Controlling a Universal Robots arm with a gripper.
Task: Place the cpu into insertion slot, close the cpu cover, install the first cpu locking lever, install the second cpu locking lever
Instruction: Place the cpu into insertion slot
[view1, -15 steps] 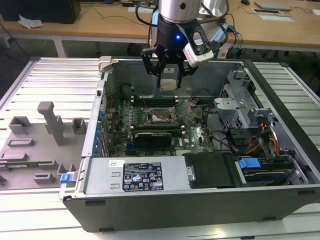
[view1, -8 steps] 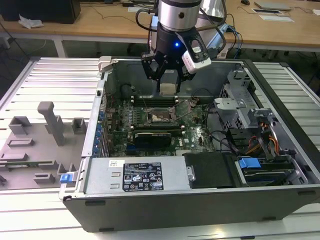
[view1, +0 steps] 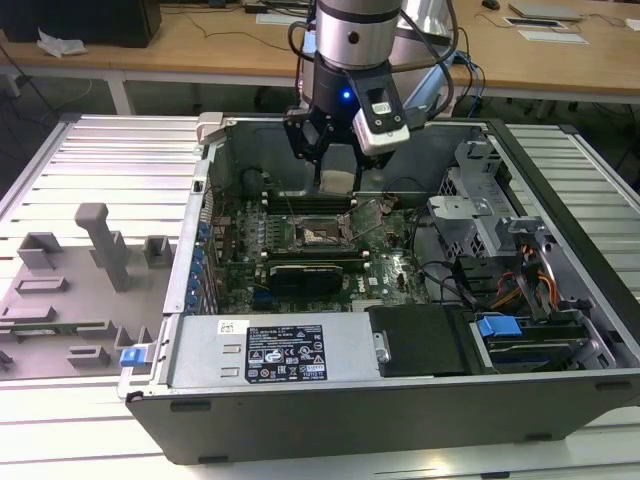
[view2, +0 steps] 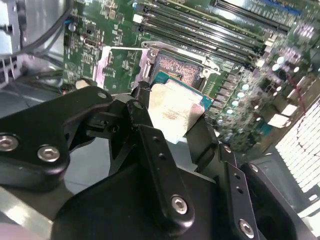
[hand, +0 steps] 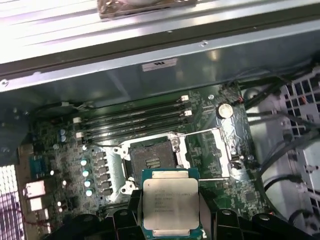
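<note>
holding cpu (hand: 170, 199) clamped in claw (hand: 171, 212), hovering above and apart from bare socket (hand: 150, 161) inside open pc case (view1: 400, 420), with cover (hand: 222, 150) flipped open beside socket.

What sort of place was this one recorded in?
Probably a robotics lab or workshop: an open computer case lies on a slatted metal table, wooden desks stand behind, and the gripper holds the cpu.

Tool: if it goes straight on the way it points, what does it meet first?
Probably the insertion slot, open, its cpu cover swung aside. The tool holds the cpu out front, so the chip would touch first. Depth is unclear: it could land on the green board beside it instead.
</note>
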